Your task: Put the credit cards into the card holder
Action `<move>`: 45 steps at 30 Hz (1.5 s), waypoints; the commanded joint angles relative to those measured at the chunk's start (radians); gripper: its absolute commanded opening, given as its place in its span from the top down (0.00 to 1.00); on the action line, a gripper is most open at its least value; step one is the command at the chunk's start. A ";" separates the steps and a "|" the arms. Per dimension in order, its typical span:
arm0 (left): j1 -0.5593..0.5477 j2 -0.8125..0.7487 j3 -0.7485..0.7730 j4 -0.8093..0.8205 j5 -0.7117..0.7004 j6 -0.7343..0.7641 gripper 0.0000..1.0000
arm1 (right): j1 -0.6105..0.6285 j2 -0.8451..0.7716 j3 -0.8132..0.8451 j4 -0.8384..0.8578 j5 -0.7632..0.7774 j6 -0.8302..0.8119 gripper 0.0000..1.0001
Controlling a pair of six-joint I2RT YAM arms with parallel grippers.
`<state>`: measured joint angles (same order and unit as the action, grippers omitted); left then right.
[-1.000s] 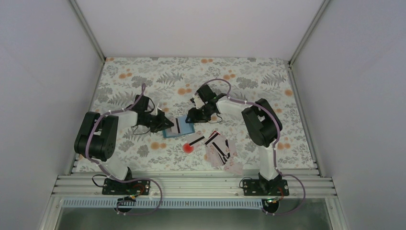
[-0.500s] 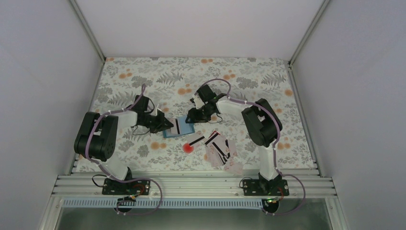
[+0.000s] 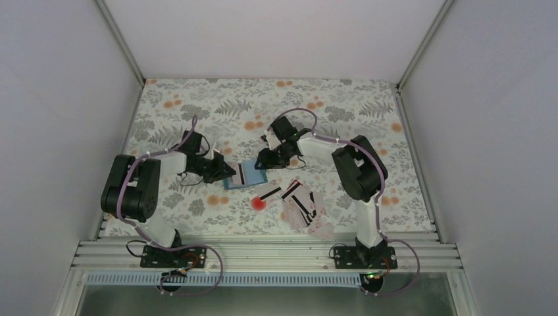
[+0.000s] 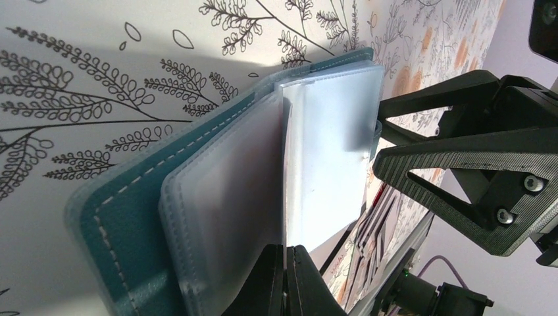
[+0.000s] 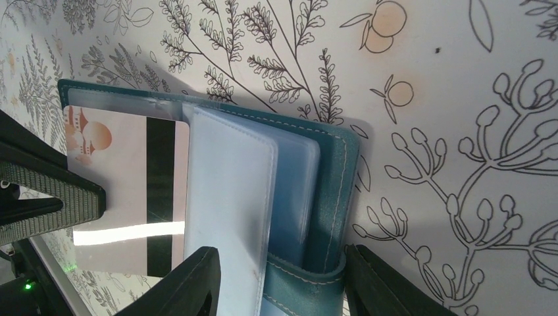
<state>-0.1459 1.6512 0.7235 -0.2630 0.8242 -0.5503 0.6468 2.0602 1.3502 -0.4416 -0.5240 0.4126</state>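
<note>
Left gripper still clamped, card holder unmoved

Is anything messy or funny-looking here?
One card sticks partly out of the card holder, pinched by the left gripper. The other credit cards lie in a crooked, overlapping heap in front of it, not neatly stacked.

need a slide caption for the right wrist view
Striped credit card pinched by the left gripper at the open blue card holder, which the right gripper grips.
</note>
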 commanded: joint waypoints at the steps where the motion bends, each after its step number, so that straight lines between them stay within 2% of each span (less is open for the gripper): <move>1: 0.001 0.016 0.002 0.047 0.018 -0.003 0.98 | 0.008 0.049 0.003 -0.023 0.002 -0.015 0.51; 22: -0.017 0.029 -0.005 0.077 0.023 -0.013 0.98 | 0.007 0.062 0.006 -0.029 -0.001 -0.018 0.51; 45: -0.023 0.052 -0.066 0.203 0.035 -0.003 0.97 | 0.007 0.072 0.007 -0.031 -0.011 -0.022 0.51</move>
<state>-0.1555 1.6787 0.6750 -0.1028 0.8551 -0.5613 0.6441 2.0708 1.3598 -0.4431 -0.5434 0.3992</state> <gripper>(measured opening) 0.027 0.488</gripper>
